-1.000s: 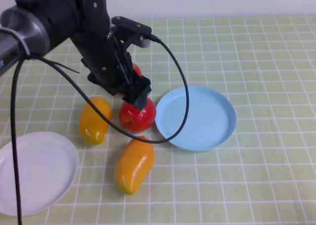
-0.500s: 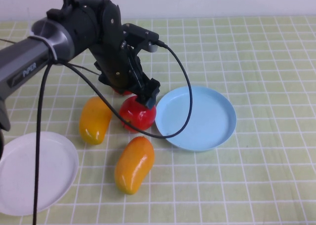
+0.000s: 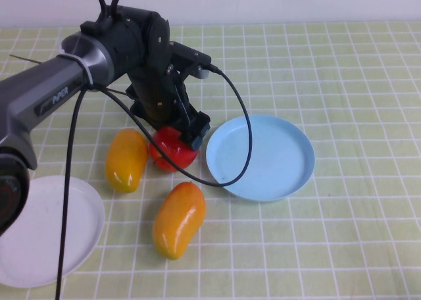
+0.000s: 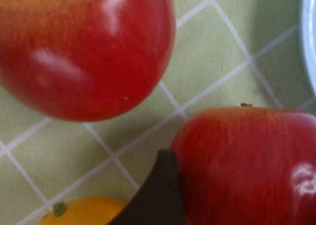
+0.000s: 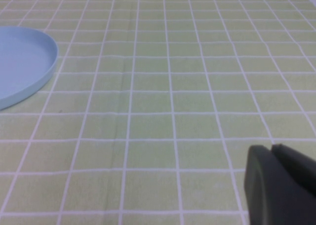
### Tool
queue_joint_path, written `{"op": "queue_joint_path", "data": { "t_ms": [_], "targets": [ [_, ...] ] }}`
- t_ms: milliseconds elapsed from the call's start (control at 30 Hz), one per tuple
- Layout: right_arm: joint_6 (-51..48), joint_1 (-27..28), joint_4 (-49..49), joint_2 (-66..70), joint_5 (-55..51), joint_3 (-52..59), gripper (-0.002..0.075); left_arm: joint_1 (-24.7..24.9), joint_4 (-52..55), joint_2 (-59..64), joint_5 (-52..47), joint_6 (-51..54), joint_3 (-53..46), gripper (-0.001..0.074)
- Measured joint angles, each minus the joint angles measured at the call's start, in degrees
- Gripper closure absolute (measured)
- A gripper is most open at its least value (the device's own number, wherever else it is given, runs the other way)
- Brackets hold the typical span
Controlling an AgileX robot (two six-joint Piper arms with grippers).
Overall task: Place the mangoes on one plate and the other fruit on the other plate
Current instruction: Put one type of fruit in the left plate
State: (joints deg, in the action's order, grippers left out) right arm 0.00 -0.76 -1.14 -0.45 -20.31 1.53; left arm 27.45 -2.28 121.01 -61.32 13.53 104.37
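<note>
- The left gripper (image 3: pixel 176 134) sits low over the near red apple (image 3: pixel 172 150), its jaws spread wide around the fruit but not yet closed on it; nothing is held.
- That apple rests on the checked cloth (image 3: pixel 342 83) between the left-hand mango (image 3: pixel 126 159) and the blue plate (image 3: pixel 260 156), close to both.
- The left wrist view shows a second apple (image 4: pixel 84 47) just behind the first, near it, with one dark fingertip (image 4: pixel 158 195) against the near apple's side.
- The second mango (image 3: pixel 178 218) lies nearer the camera; the white plate (image 3: pixel 46 229) is at the table's left edge.
- The right gripper (image 5: pixel 279 185) is closed on nothing, parked over bare cloth.
- Risks: a round, glossy apple could squirt out of closing jaws, or roll into the far apple or the plate rim.
- The crowded mango could be nudged by a finger.
</note>
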Motion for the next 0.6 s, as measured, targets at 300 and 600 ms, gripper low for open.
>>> {"op": "queue_joint_path", "data": {
  "t_ms": [300, 600],
  "targets": [
    [0.0, 0.0, 0.0, 0.0, 0.0, 0.0, 0.0742, 0.0, -0.11, 0.9, 1.11, -0.6, 0.64, 0.0066],
    [0.0, 0.0, 0.0, 0.0, 0.0, 0.0, 0.0743, 0.0, 0.49, 0.41, -1.13, -1.63, 0.64, 0.0139]
  ]
}}
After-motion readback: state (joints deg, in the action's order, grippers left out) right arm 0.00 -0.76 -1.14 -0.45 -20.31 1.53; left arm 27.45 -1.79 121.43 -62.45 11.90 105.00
